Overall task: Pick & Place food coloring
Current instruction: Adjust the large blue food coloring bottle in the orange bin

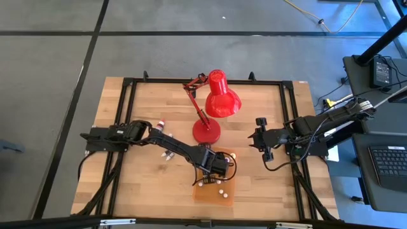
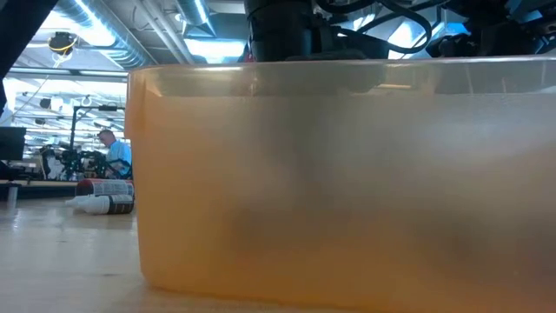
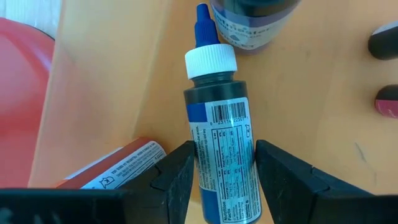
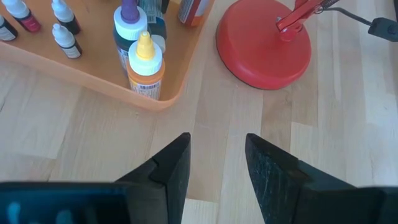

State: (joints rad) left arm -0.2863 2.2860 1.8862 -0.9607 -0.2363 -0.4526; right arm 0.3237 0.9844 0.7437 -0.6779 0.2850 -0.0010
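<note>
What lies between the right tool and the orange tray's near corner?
Only bare wooden tabletop, seen in the right wrist view: the right tool hangs open and empty short of the orange tray, with the lamp base off to one side.

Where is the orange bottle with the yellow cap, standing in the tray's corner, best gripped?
Probably from straight above, pinching the orange bottle at its shoulder, just under the cap. It stands upright against the tray wall, with a purple-capped bottle tight behind it, so sideways approaches look blocked.

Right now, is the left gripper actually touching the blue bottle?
Touching. In the left wrist view both fingers of the left gripper press the label sides of the blue bottle, no gap showing, above the orange tray.
</note>
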